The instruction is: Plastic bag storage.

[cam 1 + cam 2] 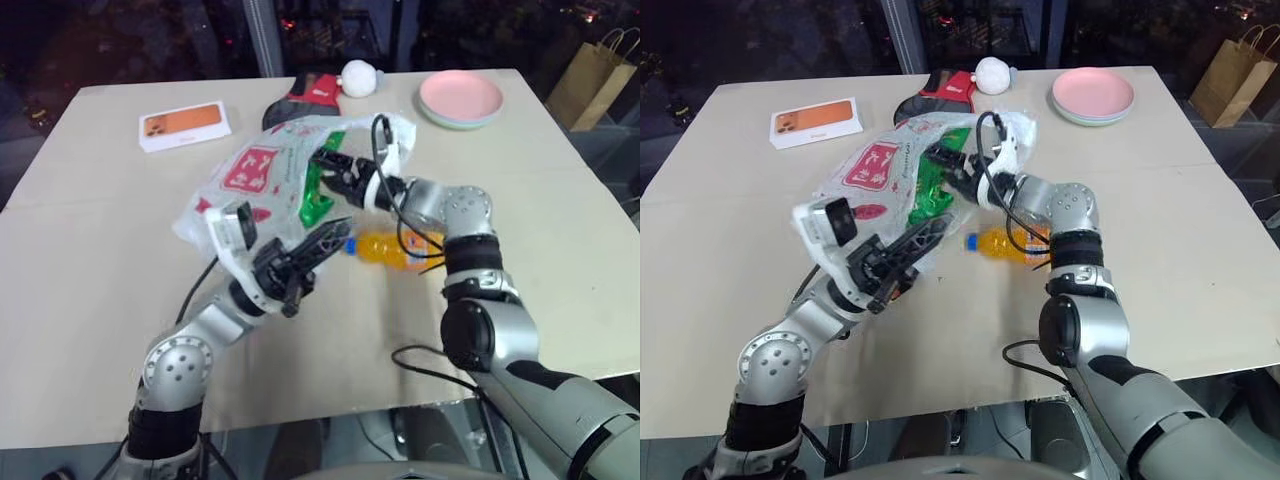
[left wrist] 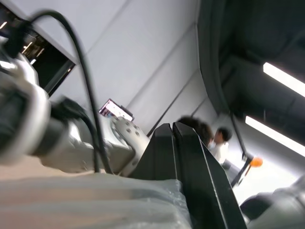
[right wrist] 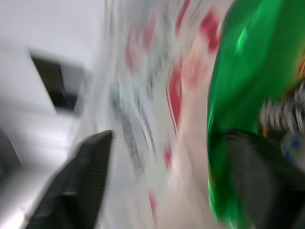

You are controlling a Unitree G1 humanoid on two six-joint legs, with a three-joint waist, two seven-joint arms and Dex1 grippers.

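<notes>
The plastic bag (image 1: pixel 258 172), translucent white with red print, hangs lifted above the table (image 1: pixel 110 340). A shiny green packet (image 1: pixel 316 196) shows through its wall. My left gripper (image 1: pixel 340 232) is shut on the bag's lower edge; in the left wrist view its fingers (image 2: pixel 164 157) press together with bunched film at their base. At the bag's upper right, my right gripper (image 1: pixel 328 166) stands open by the bag's mouth. The right wrist view shows its fingers (image 3: pixel 90 167) wide apart, with the bag (image 3: pixel 143 95) and the green packet (image 3: pixel 243 71) in front of them.
An orange drink bottle (image 1: pixel 392 250) lies on the table under my right forearm. At the back sit an orange-and-white phone box (image 1: pixel 185 126), a red-and-black item (image 1: pixel 305 92) with a white ball (image 1: pixel 358 77), and stacked pink plates (image 1: pixel 460 98). A brown paper bag (image 1: pixel 595 75) stands beyond the right edge.
</notes>
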